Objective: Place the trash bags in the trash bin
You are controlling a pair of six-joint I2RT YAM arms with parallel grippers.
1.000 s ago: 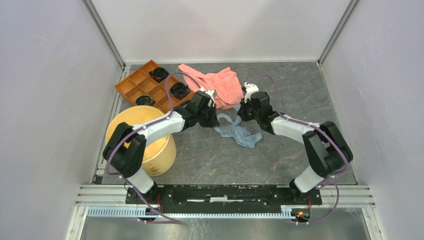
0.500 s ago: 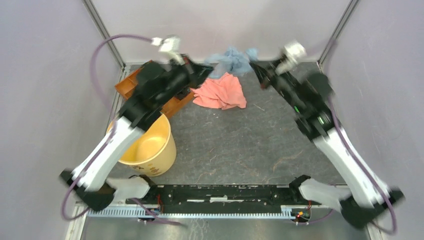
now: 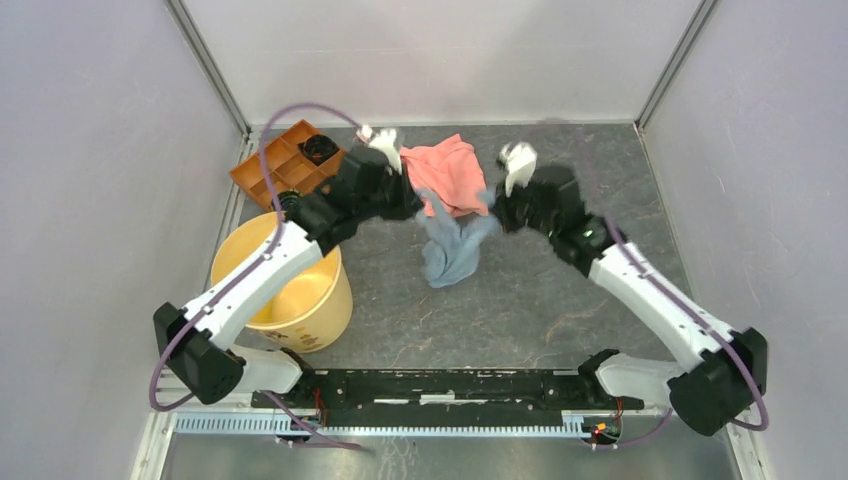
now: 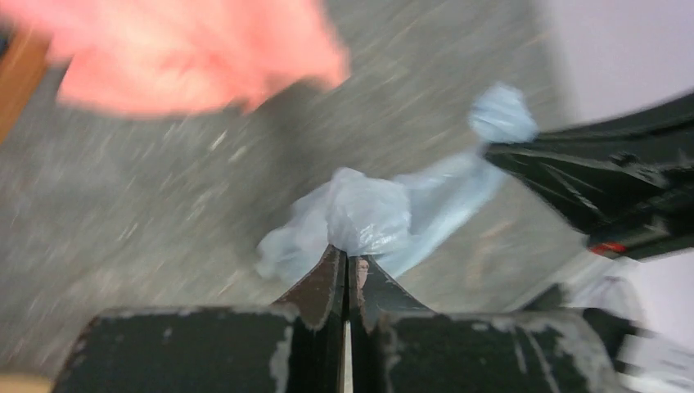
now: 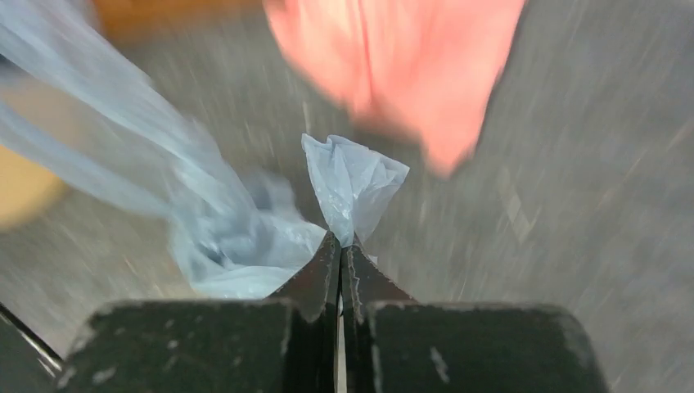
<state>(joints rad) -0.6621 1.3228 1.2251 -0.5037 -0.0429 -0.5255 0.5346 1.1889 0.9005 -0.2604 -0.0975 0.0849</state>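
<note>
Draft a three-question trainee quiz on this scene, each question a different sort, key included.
1. True or false: the pale blue bag is outside the yellow bucket.
2. The left claw and the right claw: which is shut on the bag? A left only, B right only, C both.
3. Fill in: the cloth beyond the bag is ___ in colour.
Key: 1 true; 2 C; 3 pink.

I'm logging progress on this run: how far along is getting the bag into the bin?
Done: the trash bag is grasped, with the left gripper and the right gripper each shut on a bunch of its film. In hand: it hangs between them over the table, next to the pink cloth. Left: carry it to the trash bin, where no bag shows, and release.
</note>
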